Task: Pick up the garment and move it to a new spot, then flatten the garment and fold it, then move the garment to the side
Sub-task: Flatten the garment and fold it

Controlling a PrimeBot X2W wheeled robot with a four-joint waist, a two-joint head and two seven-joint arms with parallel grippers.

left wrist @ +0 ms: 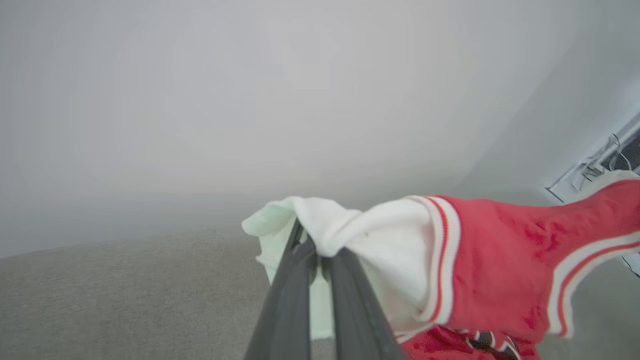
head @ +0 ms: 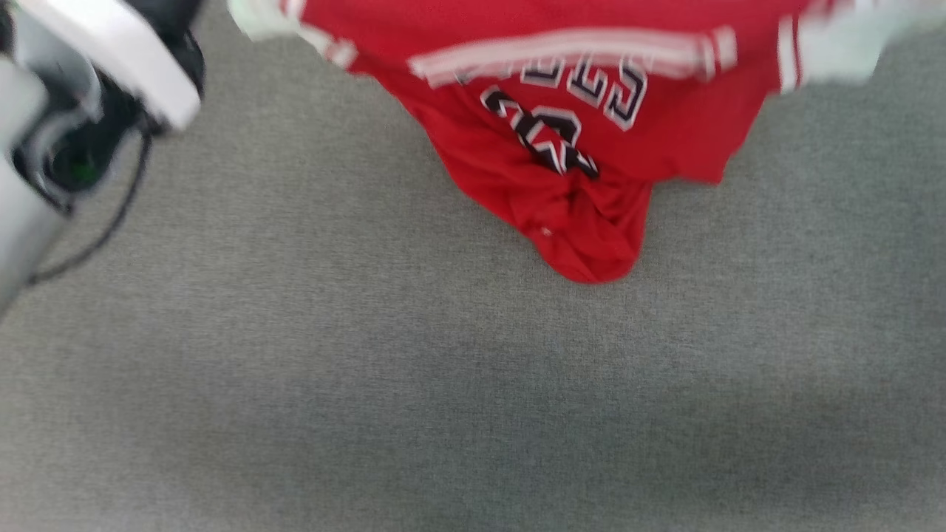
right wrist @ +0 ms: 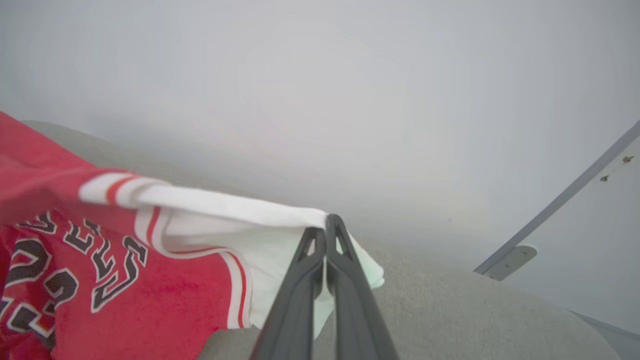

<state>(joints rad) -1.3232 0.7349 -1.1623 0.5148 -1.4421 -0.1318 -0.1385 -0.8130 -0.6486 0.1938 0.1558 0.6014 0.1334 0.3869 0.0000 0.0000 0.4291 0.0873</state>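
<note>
The garment (head: 576,148), a red shirt with white sleeves, striped trim and dark white-outlined letters, hangs stretched across the top of the head view. Its lower bunched part touches the grey fabric surface (head: 369,384). In the left wrist view my left gripper (left wrist: 314,246) is shut on one white sleeve (left wrist: 385,240) of the garment (left wrist: 490,260). In the right wrist view my right gripper (right wrist: 327,224) is shut on the other white sleeve (right wrist: 240,210), with the lettered chest of the garment (right wrist: 150,300) hanging to its left.
A pale arm segment (head: 111,66) with a dark cable (head: 111,222) crosses the upper left of the head view. A plain pale wall stands behind the surface. A grey rail with a bracket (right wrist: 510,257) runs along the wall at the right.
</note>
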